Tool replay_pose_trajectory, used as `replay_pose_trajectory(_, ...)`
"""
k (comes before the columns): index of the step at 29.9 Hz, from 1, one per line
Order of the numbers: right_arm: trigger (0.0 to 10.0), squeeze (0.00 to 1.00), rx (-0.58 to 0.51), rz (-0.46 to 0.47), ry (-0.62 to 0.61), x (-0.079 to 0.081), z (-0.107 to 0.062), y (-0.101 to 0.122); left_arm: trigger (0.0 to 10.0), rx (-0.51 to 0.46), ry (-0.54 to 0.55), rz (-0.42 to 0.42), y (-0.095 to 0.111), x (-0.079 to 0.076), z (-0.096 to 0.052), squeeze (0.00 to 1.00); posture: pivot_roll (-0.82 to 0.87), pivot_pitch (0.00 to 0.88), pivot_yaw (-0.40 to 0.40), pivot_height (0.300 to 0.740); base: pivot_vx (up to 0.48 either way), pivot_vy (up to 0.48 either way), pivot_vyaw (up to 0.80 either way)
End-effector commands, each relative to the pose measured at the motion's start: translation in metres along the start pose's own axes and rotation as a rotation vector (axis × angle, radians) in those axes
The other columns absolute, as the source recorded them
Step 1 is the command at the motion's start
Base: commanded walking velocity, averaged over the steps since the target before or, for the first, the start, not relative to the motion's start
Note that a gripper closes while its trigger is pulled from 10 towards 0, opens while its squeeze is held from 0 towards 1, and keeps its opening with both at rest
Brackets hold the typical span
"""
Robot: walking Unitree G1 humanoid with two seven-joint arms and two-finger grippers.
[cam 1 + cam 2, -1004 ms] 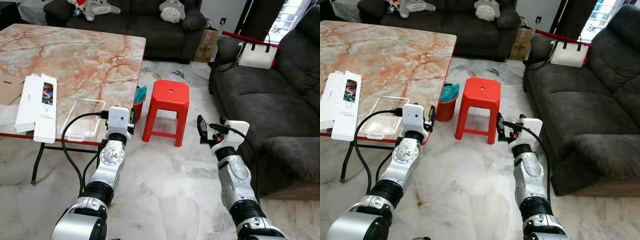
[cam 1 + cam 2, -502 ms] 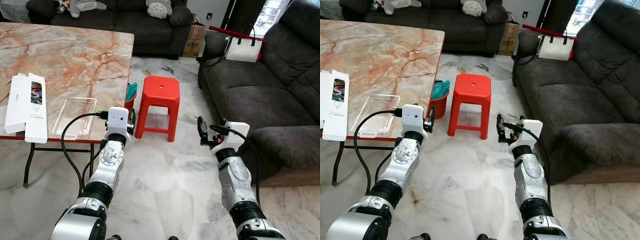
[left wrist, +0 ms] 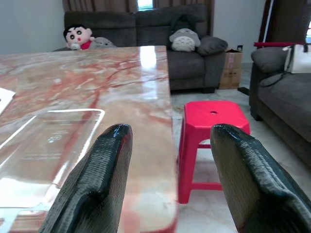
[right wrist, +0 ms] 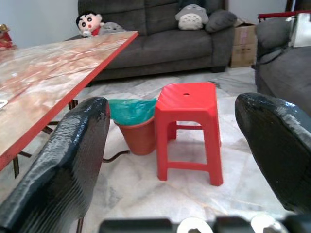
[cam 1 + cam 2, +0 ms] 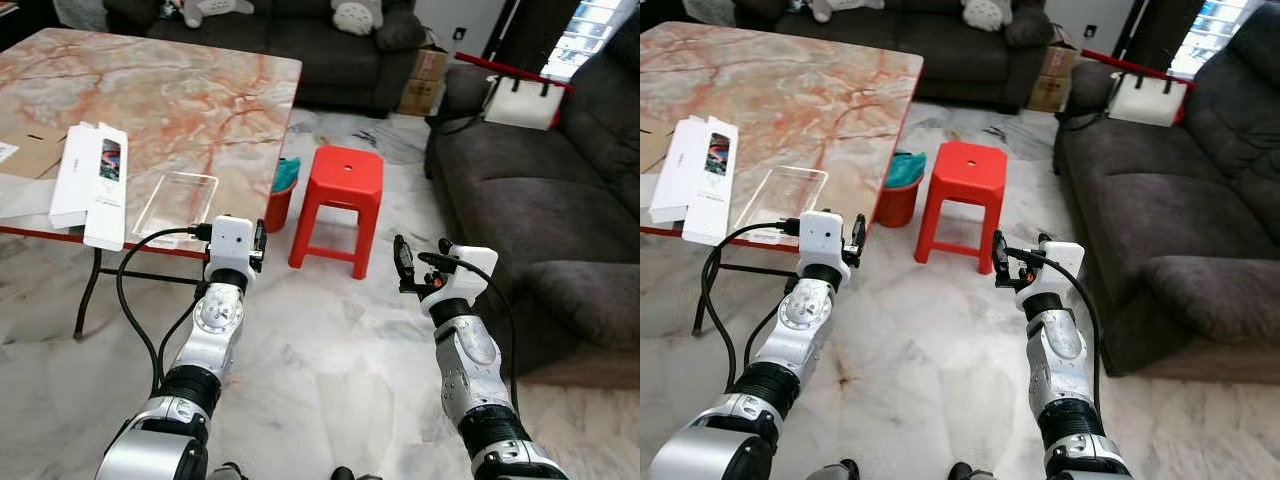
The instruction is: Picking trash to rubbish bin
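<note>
A: Trash? Clear plastic tray (image 5: 176, 203) at near edge of red-veined marble table (image 5: 180, 100), beside white carton (image 5: 93, 184).
B: Left gripper (image 3: 167, 184) and right gripper (image 4: 170, 160) both open, empty. Red plastic stool (image 5: 340, 205) beside red bin with green liner (image 4: 137, 127)

Clear plastic tray (image 5: 176, 204): flat, transparent, rectangular, lying open side up at table's near edge, just beside white carton (image 5: 96, 180) at carton's 3 o'clock. Carton: flattened, printed picture on top, overhanging edge slightly. Red bin (image 4: 138, 130) with green liner: upright on floor, beside table's right edge, 9 o'clock of stool.
</note>
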State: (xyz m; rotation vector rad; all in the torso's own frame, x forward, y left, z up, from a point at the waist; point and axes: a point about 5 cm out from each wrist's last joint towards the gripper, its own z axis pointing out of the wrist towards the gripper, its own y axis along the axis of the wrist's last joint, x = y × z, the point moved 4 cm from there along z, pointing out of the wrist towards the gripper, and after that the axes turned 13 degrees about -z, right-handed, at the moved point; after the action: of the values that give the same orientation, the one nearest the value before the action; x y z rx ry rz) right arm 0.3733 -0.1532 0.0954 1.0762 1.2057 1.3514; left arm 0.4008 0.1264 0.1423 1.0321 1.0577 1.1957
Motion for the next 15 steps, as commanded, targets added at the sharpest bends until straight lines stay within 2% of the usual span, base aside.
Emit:
replay_pose_trajectory(1,10.0,0.0,-0.019,0.0,-0.007,-0.0014,0.0026,0.0056,10.0,0.011,-0.001,-0.006,-0.0015,-0.0017,-0.0003,0.0,0.06,0.101,-0.118,0.74,0.0,0.0,0.0)
replay_pose_trajectory(6,10.0,0.0,-0.019,0.0,-0.005,-0.0002,0.0019,0.0049,10.0,0.01,-0.006,0.02,-0.0018,-0.0013,-0.0007,0.0,0.07,0.102,-0.117,0.74,0.0,0.0,0.0)
replay_pose_trajectory(15,10.0,0.0,-0.018,0.005,0.001,0.002,0.0012,0.004,10.0,0.022,-0.017,0.01,-0.0038,-0.0052,-0.0014,0.0,0.07,0.1,-0.116,0.74,0.0,0.0,0.0)
